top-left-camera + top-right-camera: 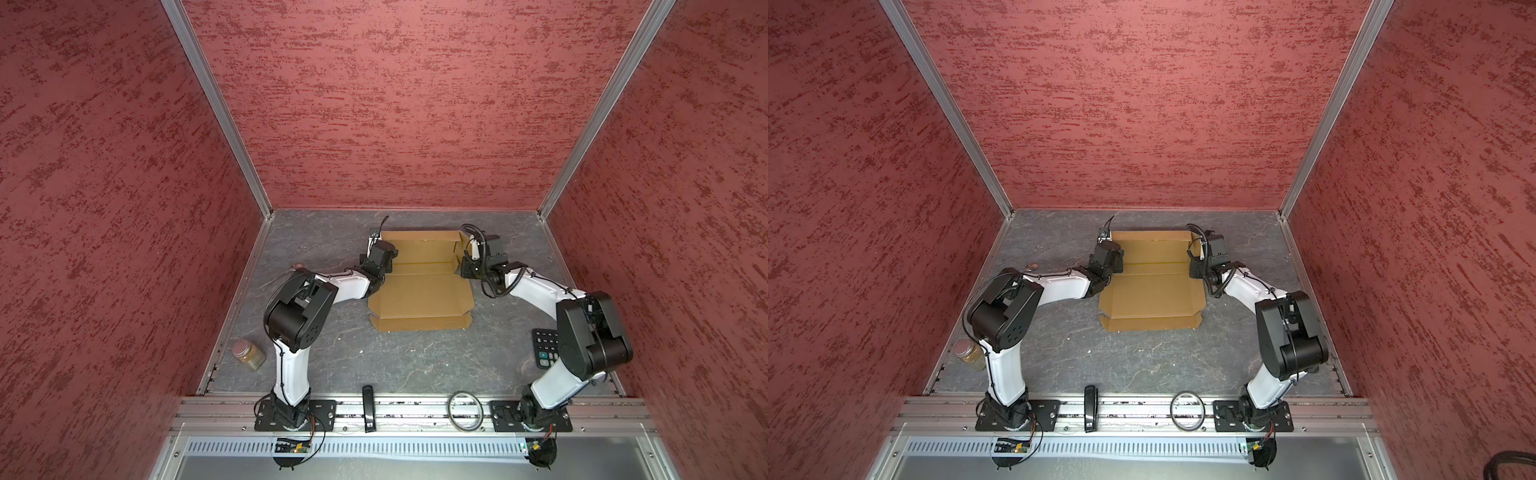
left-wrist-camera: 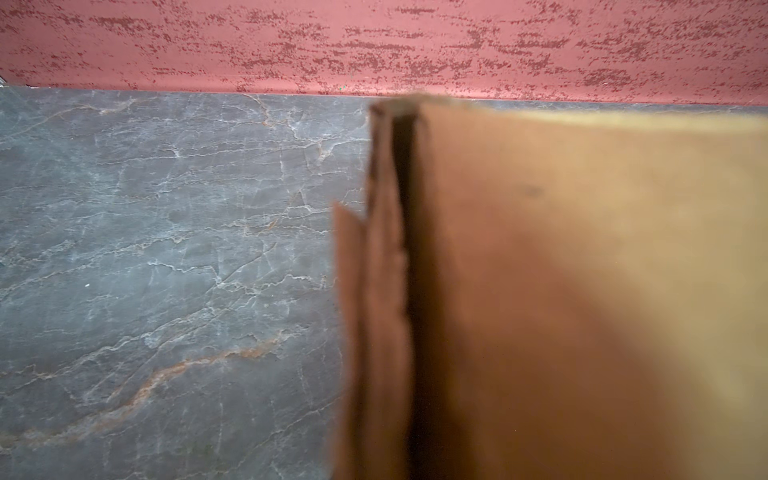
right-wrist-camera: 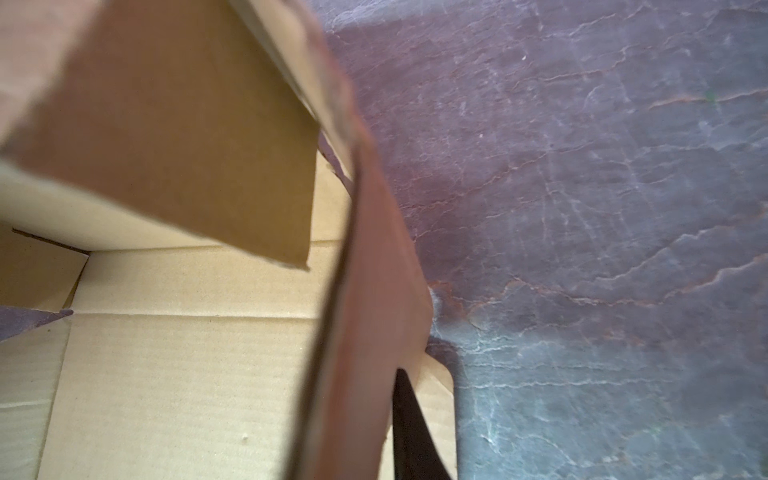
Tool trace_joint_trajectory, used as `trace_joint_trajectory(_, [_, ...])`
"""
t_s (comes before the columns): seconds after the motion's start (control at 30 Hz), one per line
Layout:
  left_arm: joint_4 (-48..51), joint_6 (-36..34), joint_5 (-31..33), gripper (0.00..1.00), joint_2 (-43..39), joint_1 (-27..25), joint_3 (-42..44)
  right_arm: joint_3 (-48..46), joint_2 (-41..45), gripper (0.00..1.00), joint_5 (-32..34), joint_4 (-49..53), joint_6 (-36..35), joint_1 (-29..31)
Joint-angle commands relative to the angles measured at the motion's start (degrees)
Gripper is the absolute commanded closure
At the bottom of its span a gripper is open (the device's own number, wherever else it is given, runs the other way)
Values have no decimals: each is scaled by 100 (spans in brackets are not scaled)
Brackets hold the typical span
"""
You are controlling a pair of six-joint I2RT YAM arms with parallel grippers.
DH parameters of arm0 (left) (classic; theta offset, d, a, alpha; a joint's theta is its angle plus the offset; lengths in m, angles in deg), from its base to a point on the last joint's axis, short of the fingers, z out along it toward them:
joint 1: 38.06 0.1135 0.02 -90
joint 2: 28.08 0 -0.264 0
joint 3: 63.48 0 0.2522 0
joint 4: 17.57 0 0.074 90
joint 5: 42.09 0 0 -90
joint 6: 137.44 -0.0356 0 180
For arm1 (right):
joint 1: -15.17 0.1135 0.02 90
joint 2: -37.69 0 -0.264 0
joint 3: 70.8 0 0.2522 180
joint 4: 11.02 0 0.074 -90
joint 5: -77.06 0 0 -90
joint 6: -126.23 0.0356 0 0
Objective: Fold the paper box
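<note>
The paper box (image 1: 419,299) (image 1: 1150,291) is brown cardboard lying open at the back middle of the grey table, its back and side walls raised and its front panel flat. My left gripper (image 1: 375,243) (image 1: 1106,241) is at the box's left side wall. In the left wrist view that wall (image 2: 386,291) runs edge-on and blurred straight into the jaws, and the fingers are hidden. My right gripper (image 1: 466,255) (image 1: 1196,251) is at the right side wall. There the wall (image 3: 374,311) stands between the jaws with one dark finger (image 3: 409,436) against its outer face.
A jar (image 1: 248,354) stands at the front left, and a calculator (image 1: 545,347) lies at the right under the right arm. A black bar (image 1: 368,407) and a ring (image 1: 465,409) rest on the front rail. Red walls enclose three sides.
</note>
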Motion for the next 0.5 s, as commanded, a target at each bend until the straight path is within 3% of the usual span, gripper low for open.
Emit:
trace_joint_trajectory(0.0, [411,-103,-97,99,239,-31,26,-125,68,87,-109,-59,133,59])
trace_joint_trajectory(0.47, [436,-119,-92,99,250,-29,3,-61,102,75,27,20,98,61])
